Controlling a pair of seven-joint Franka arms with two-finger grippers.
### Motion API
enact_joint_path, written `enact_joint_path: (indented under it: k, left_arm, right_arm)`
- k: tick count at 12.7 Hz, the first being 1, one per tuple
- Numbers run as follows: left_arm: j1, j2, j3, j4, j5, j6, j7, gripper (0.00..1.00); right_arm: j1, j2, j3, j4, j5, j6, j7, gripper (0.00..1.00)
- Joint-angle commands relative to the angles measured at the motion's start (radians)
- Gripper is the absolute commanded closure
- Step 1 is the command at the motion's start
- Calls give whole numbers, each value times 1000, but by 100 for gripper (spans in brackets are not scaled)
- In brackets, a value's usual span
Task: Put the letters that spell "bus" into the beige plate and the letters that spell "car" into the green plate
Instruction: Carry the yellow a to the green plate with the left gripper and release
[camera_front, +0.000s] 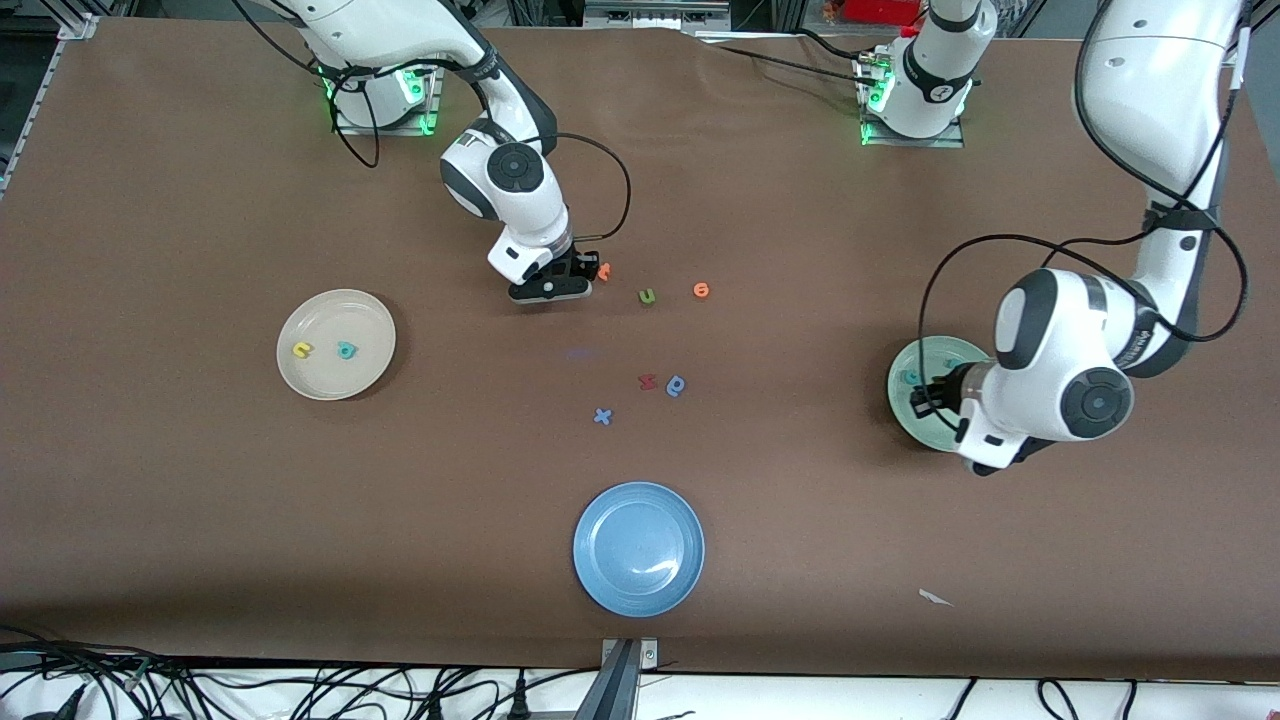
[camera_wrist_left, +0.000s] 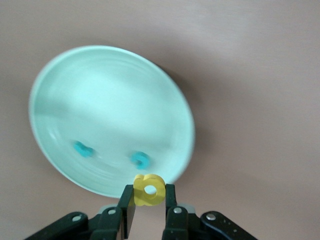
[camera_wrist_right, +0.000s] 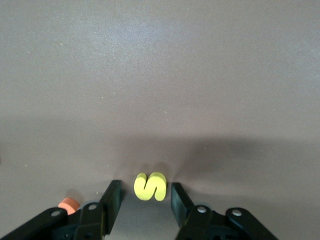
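Holding the yellow a (camera_wrist_left: 148, 189) pinched in my left gripper (camera_wrist_left: 148, 210) above the green plate (camera_front: 930, 350), near its rim. My left wrist view shows the letter standing on edge between the pads, hole facing the camera, plus two teal letters, c (camera_wrist_left: 83, 149) and r (camera_wrist_left: 141, 159), lying flat in the plate side by side. The front view mostly hides all that under my own wrist; only two teal bits peek out.

My right gripper (camera_wrist_right: 143, 200) is down at the table near the middle with the jaws parted around the yellow s (camera_wrist_right: 150, 186), not clamped yet as far as I can see. The s lies on its side in the right wrist view, long axis running across from finger to finger. An orange letter (camera_wrist_right: 69, 204) sits just beside one finger. The front view doesn't show the s at all.

The beige plate (camera_front: 336, 385) at the right arm's end already has the yellow u (camera_front: 301, 349) and teal b (camera_front: 346, 349) lying beside each other.
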Motion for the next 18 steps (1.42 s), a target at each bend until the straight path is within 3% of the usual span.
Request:
enact_joint_path:
  k: [1,10,11,12,13,14,18]
  left_arm:
    - [16,12,-10,-38,84,9,31,83]
    - [47,83,-8,-36,101,126,58,78]
    - [50,86,-8,-34,105,136,58,71]
    - [52,86,-8,-30,108,136,58,44]
    - [52,83,-8,-25,110,138,58,7]
    - [53,74,-8,-19,109,133,58,0]
    - [53,-35,-13,8,96,95,100,0]
  right_arm:
    - [11,27,-33,7,-48,11,19,51]
    - [11,33,-39,19,-51,11,19,52]
    - [11,33,-40,21,-51,11,20,52]
    - [11,33,-40,19,-51,11,20,52]
    - [11,33,-40,19,-51,11,20,53]
    - [11,33,-40,19,-53,11,20,55]
    - [11,33,-40,19,-53,11,20,69]
